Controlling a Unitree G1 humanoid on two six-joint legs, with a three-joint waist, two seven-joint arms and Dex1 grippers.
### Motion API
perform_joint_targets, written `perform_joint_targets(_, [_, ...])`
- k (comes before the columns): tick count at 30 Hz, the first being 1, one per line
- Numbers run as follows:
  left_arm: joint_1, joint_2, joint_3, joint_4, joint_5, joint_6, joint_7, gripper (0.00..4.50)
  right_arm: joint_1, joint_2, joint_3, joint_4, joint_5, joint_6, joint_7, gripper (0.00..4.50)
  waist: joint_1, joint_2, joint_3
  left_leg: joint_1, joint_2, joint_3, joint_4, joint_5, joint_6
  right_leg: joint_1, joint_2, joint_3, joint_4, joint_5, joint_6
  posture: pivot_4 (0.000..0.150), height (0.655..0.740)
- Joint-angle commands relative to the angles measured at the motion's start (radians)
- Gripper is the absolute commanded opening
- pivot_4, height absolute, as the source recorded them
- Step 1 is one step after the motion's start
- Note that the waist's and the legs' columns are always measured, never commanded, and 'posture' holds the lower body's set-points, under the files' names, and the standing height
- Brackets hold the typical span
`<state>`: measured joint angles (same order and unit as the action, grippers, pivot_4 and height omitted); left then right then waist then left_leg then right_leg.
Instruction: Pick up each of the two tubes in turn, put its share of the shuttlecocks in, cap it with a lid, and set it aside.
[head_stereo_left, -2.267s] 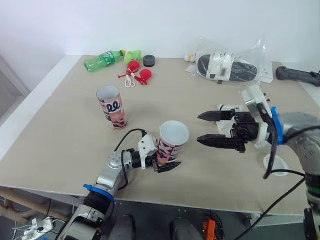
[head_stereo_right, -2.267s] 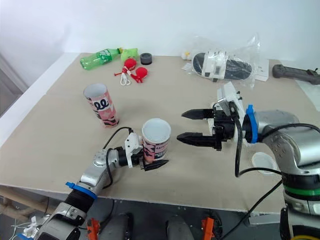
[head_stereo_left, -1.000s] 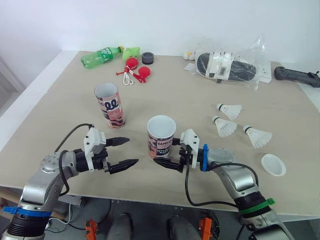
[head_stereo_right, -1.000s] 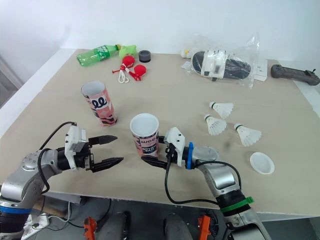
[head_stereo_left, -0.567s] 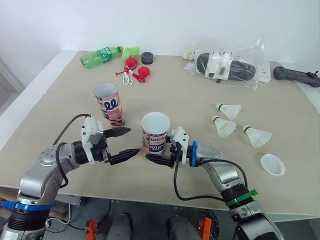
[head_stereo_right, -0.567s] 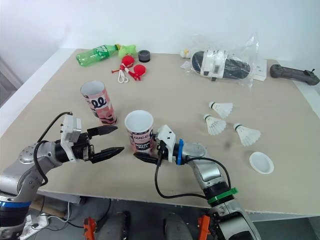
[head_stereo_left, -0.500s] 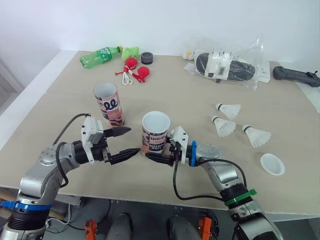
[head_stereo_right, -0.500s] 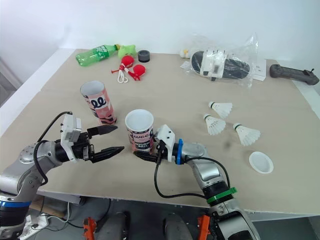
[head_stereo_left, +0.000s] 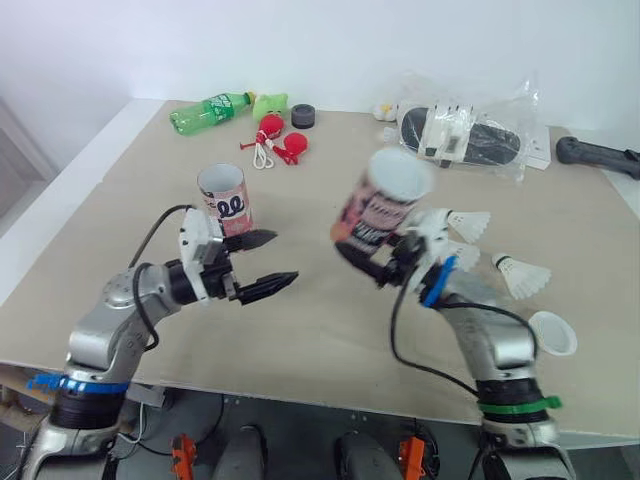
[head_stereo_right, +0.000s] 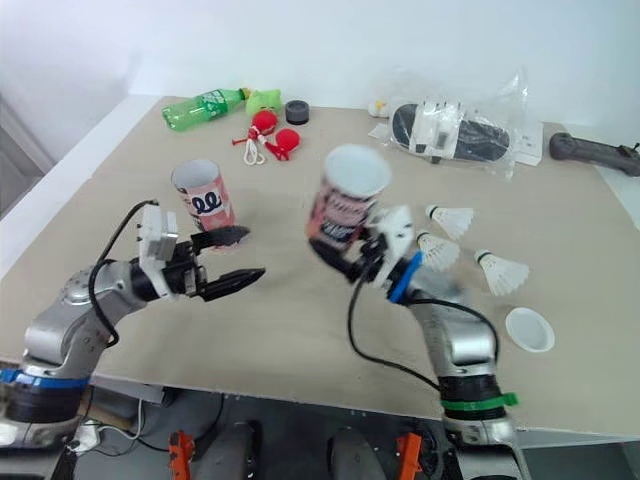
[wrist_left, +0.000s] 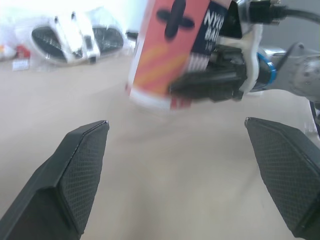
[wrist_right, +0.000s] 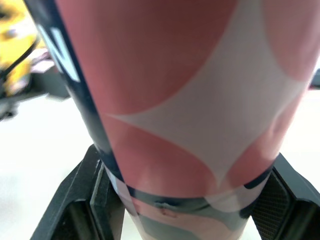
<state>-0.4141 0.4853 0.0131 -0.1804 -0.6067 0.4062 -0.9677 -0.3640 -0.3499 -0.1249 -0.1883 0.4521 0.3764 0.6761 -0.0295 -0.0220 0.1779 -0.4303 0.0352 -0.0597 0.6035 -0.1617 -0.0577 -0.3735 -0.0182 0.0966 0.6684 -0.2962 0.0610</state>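
We count two tubes, both straight cylinders printed in pink, white and dark bands, the standing one white inside and open at the top, the held one capped with a white lid. One tube (head_stereo_left: 378, 205) is in the air above the middle of the tabletop (head_stereo_left: 320, 330), tilted, its top leaning toward the far right. The right gripper (head_stereo_left: 378, 262) is clenched round its lower end, a black finger (wrist_right: 85, 200) pressed to each side of the wall. The other tube (head_stereo_left: 225, 200) stands upright on the tabletop, just beyond the left gripper (head_stereo_left: 283, 258).

The left gripper is released: its two tapered fingers (wrist_left: 82, 165), with cross-hatched pads, are spread wide and grasp nothing, hovering low over the tabletop and pointing toward the held tube.

Three shuttlecocks (head_stereo_right: 455, 217) lie on their sides to the right, behind the right arm, each with a white flared skirt and a small rounded nose. One lid (head_stereo_right: 528, 330), a shallow white disc, lies near the right front edge, apart from them.

The tabletop is a matte beige sheet. At its far edge lie one green plastic bottle (head_stereo_left: 210, 108), one black ring (head_stereo_left: 303, 116) and one crinkled clear bag (head_stereo_left: 465, 135).
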Motion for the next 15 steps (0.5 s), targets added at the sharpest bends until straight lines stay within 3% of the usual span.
perform_joint_targets(1, [-0.125,-0.077,-0.08,0.074,0.039,-0.027,-0.013,4.5,0.069,-0.064,-0.237,-0.163,0.052,0.069,-0.172,2.93,0.004,0.0,0.0,0.0,-0.001,0.0,0.0,0.0,0.0,0.0,-0.001,0.0,0.0,0.0,0.0,0.15,0.74])
perform_joint_targets(5, [-0.265,-0.208,-0.171,0.206,0.093,-0.069,-0.037,4.5,0.189,-0.126,-0.461,-0.221,0.032,0.086,-0.301,2.93,0.012,0.0,0.0,-0.003,-0.006,-0.001,0.001,0.0,0.0,0.0,-0.005,-0.001,-0.001,-0.001,0.003,0.15,0.74])
perform_joint_targets(9, [-0.369,-0.344,-0.243,0.343,0.164,-0.143,-0.034,4.5,0.264,-0.171,-0.65,-0.11,-0.025,0.047,-0.415,2.93,0.001,0.0,0.0,-0.002,-0.007,0.002,0.001,-0.001,0.001,0.0,-0.006,0.003,-0.002,-0.001,0.005,0.15,0.74])
perform_joint_targets(15, [-0.406,-0.451,-0.317,0.473,0.283,-0.278,-0.031,4.5,0.29,-0.192,-0.725,0.127,-0.07,-0.021,-0.483,2.93,-0.015,0.003,-0.002,0.002,-0.007,0.003,0.0,0.0,0.003,0.002,-0.005,0.005,-0.001,-0.001,0.004,0.15,0.74])
